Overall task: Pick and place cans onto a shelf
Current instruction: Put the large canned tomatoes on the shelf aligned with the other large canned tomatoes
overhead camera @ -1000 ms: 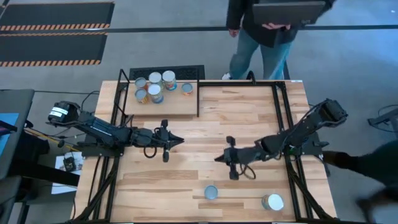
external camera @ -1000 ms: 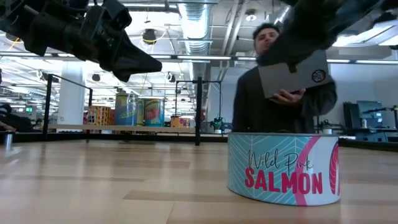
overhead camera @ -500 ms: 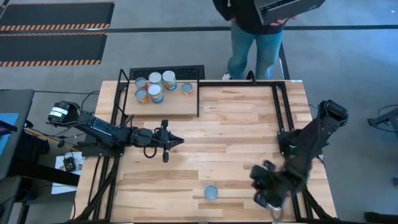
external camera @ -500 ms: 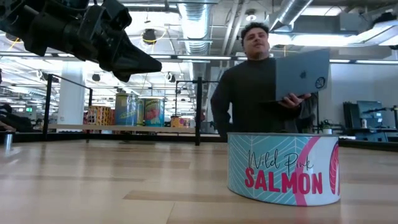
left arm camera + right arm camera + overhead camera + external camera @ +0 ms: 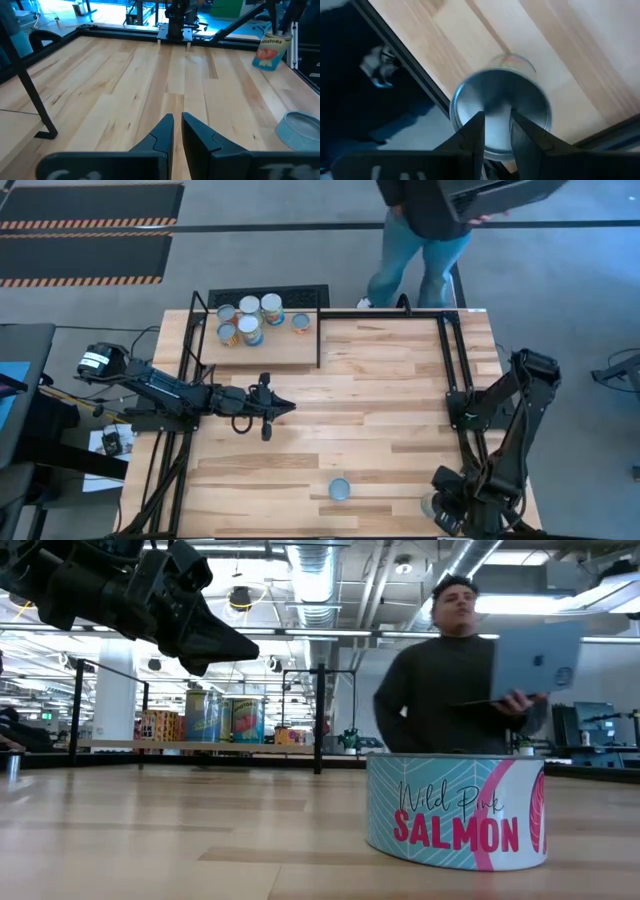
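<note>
The right gripper (image 5: 496, 131) is found directly above an upright can (image 5: 500, 112) at the table's near right corner, fingers slightly parted, nothing held. The left gripper (image 5: 277, 408) waits mid-table, nearly closed; the shelf (image 5: 290, 352) lies far left.

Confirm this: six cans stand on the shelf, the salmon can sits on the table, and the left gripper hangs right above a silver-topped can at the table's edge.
Wrong arm. The right gripper hangs above the silver-topped can at the table's edge, as the right wrist view shows. The left gripper is over bare table mid-board. Six cans on the shelf and the salmon can on the table are right.
</note>
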{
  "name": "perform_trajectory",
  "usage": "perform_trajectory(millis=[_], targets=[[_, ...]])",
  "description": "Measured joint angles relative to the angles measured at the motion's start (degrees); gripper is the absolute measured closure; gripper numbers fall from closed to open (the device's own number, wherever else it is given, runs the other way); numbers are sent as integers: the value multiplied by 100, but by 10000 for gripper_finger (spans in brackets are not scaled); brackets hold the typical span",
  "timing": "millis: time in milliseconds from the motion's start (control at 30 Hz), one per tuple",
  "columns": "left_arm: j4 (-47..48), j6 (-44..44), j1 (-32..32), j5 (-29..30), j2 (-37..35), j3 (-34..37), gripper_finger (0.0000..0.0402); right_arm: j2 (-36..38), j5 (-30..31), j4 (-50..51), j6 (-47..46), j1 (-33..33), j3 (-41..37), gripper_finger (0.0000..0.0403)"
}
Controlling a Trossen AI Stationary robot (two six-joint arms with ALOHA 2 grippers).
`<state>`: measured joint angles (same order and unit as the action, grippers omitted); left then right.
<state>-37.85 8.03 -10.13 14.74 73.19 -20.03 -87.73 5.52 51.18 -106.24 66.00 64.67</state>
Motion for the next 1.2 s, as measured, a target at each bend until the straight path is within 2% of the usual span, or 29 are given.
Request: perform_trajectory(millis=[333, 633, 767, 900, 1100, 1200], targets=[[197, 169, 0, 68, 2, 0, 377, -996, -118, 1396, 391, 0, 1407, 284], [299, 212, 0, 80, 2, 0, 377, -1870, -176, 1821, 1293, -93, 2290, 206], [297, 212, 0, 92, 2, 0, 377, -2093, -293, 2047, 1451, -183, 2357, 196], [299, 212, 0, 90, 2, 0, 377, -2223, -367, 2115, 1690, -243, 2359, 229], [297, 181, 0, 93, 2, 0, 377, -2275, -256, 2270, 2135, -351, 2351, 341], [293, 178, 0, 96, 2, 0, 377, -2249, -6, 2458, 2373, -428, 2362, 389]])
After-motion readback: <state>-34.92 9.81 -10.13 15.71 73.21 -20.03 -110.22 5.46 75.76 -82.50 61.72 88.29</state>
